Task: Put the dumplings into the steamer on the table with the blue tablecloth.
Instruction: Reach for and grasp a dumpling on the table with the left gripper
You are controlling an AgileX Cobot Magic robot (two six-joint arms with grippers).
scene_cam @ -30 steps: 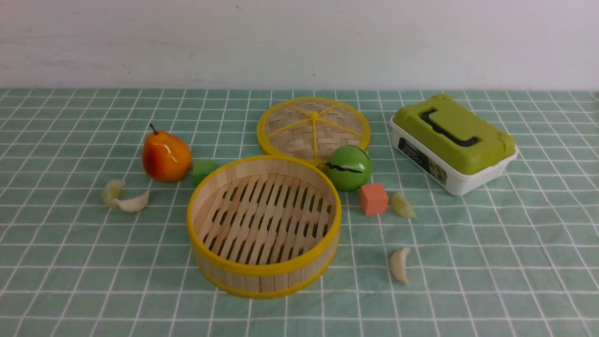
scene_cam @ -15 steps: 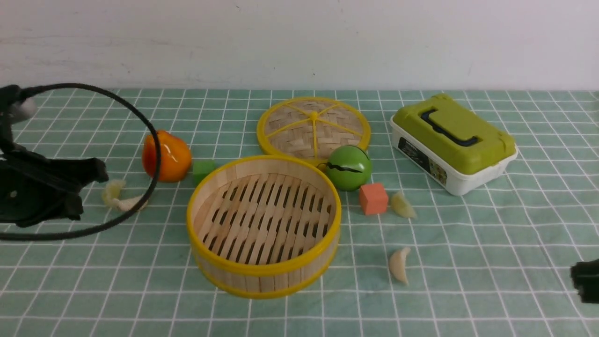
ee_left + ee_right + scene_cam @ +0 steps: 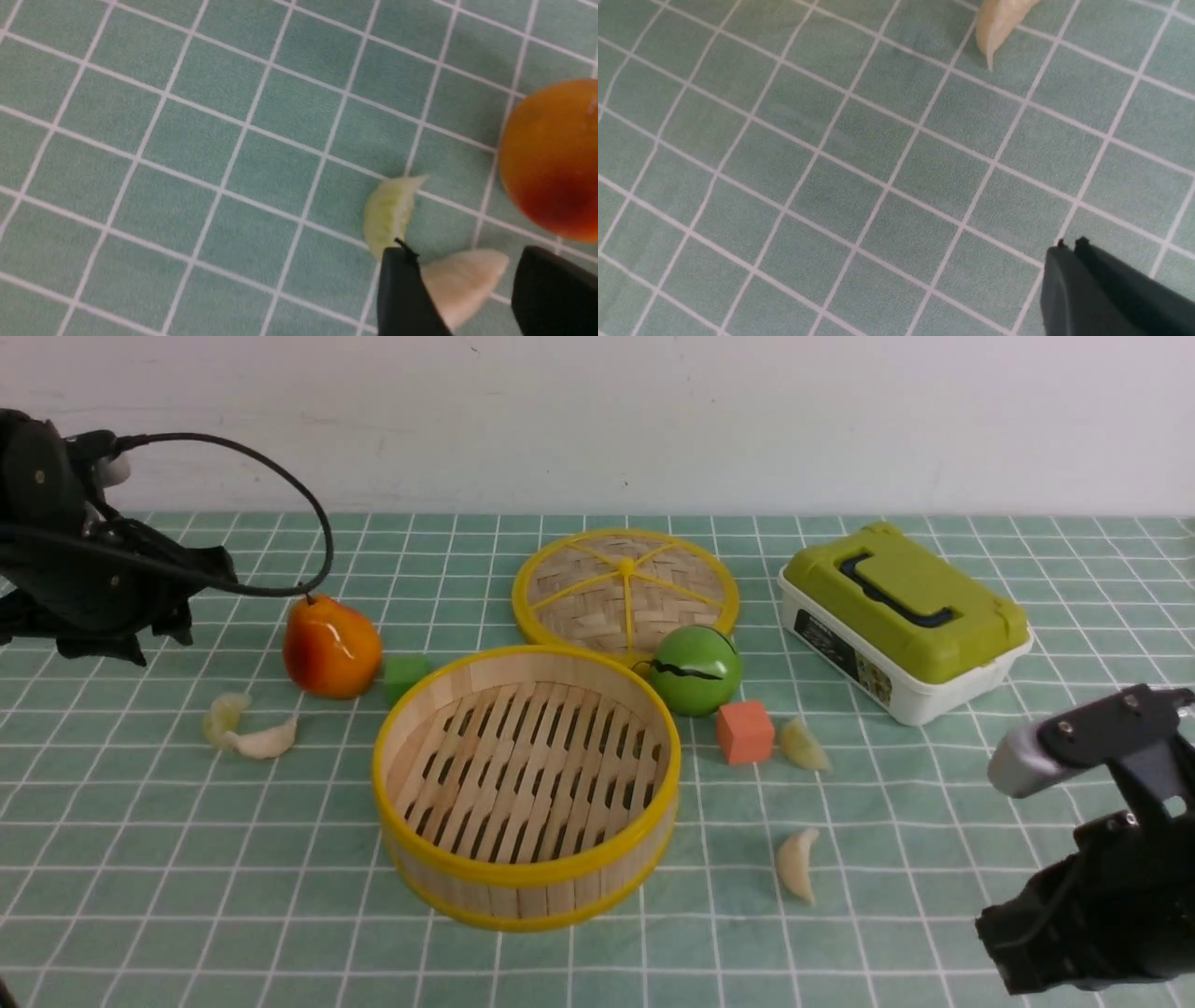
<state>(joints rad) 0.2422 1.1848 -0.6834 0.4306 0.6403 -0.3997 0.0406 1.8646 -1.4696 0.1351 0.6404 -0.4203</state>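
Jaws of the left end effector (image 3: 465, 261) stand spread and pinch nothing, hanging over a whitish dumpling (image 3: 460, 289) that seems to touch a yellow-green dumpling (image 3: 390, 212). The right end effector (image 3: 1069, 245) is pressed together, empty, over bare cloth short of a second whitish dumpling (image 3: 999, 23). Nothing looks done: the steamer (image 3: 527, 896) is empty and all four lie on the table (image 3: 187, 859), the pair at the steamer's nine o'clock, a second yellow-green dumpling (image 3: 803, 745) at three, the second whitish one at four. Room is open around the pair except at one o'clock, where a pear (image 3: 331, 649) sits near. An orange cube (image 3: 745, 732) sits just beside the three o'clock piece; the four o'clock one has open cloth. Every carry must, I judge, clear the steamer's upright wall.
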